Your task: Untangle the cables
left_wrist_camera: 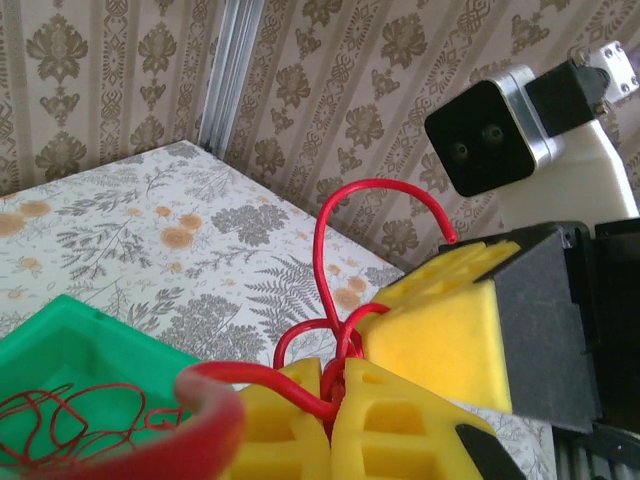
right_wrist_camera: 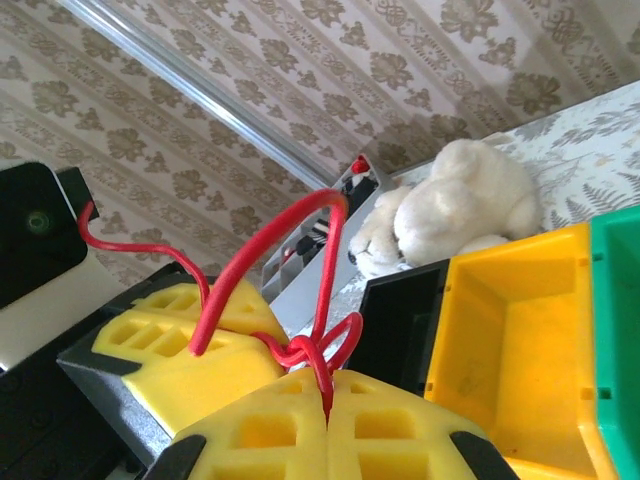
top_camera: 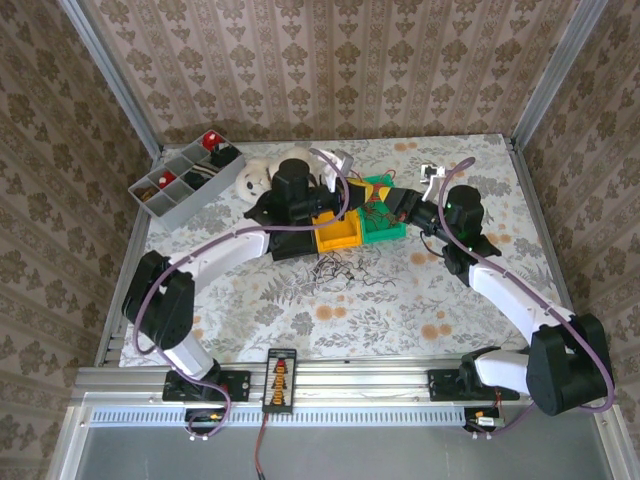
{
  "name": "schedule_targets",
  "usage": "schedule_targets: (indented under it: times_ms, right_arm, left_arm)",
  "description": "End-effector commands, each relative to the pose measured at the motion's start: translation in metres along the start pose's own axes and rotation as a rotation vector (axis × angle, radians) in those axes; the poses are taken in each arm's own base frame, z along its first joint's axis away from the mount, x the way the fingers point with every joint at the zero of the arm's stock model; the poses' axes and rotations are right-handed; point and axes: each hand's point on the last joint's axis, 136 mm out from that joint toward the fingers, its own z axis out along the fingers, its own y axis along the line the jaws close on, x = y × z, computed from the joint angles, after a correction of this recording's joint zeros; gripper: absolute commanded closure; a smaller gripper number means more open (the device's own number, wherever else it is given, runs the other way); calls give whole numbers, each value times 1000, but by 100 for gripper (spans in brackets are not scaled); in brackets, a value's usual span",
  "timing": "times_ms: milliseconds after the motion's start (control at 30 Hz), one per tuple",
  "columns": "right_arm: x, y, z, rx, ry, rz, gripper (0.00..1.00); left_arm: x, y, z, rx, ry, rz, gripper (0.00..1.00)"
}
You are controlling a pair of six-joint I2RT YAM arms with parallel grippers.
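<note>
Both arms meet above the bins at mid-table. We note the left gripper [left_wrist_camera: 335, 405] pinched together on a red wire [left_wrist_camera: 320, 225], and the right gripper [right_wrist_camera: 325, 415] clamped on the same wire, the two sets of yellow fingers almost touching. Between the grips the wire makes a small twist [right_wrist_camera: 310, 350], with a tall loop standing above it. A bunch of red wires [left_wrist_camera: 70, 420] lies in the green bin [left_wrist_camera: 90, 345]. Loose black wires [top_camera: 345, 268] lie on the tablecloth just in front of the yellow bin [top_camera: 335, 240]. We judge the step to be working this one wire free. To do it well, we would draw the grips apart slowly and level, watching the twist. If it tightens rather than opens, ease off and regrip further out. We cannot tell whether the wire's tail runs into the bunch, so lift gently.
</note>
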Motion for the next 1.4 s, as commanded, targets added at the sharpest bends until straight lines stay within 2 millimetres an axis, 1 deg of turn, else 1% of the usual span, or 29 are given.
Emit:
schedule_targets:
  times_ms: [0,33,133,167,233,267,333,400,500,633,767,867,1033,1233,1267,1367]
  right_arm:
    - [-37,-16,-13,45,-147,22,100]
    - [-34,-14,-12,39,-121,10,100]
    - [-11,-4,-6,26,16,-60,100]
    - [-2,1,-5,22,65,-88,97]
    - [6,8,-7,8,115,-116,88]
    - [7,10,-9,9,128,-128,80]
    - [6,13,-14,29,141,-170,72]
    - [3,15,-20,52,148,-220,68]
    - [2,15,-25,87,187,-282,66]
    - [15,20,-24,62,293,-326,66]
    - [36,24,-16,24,395,-338,68]
    - [44,23,-10,26,430,-349,70]
    - [44,13,-4,68,431,-358,73]
    - [45,12,0,69,440,-359,75]
    - [45,10,0,75,441,-359,77]
    - [46,10,1,70,437,-360,87]
  left_arm:
    - [-3,18,-24,-82,-7,34,100]
    - [-4,15,-25,-59,-9,37,100]
    - [-6,1,-23,1,3,62,100]
    - [-7,-3,-22,15,5,75,100]
    - [-6,-9,-20,41,11,86,100]
    - [-7,-10,-20,50,13,89,100]
    - [-6,-12,-21,58,24,94,100]
    - [-5,-13,-22,70,39,100,100]
    - [-2,-18,-25,111,64,80,100]
    - [0,-22,-28,150,88,59,100]
    - [2,-27,-28,188,114,43,100]
    - [4,-29,-29,204,130,34,100]
    - [6,-31,-30,218,136,29,100]
    - [9,-33,-30,226,145,30,100]
    - [9,-33,-30,228,146,29,100]
    - [9,-34,-30,236,150,24,100]
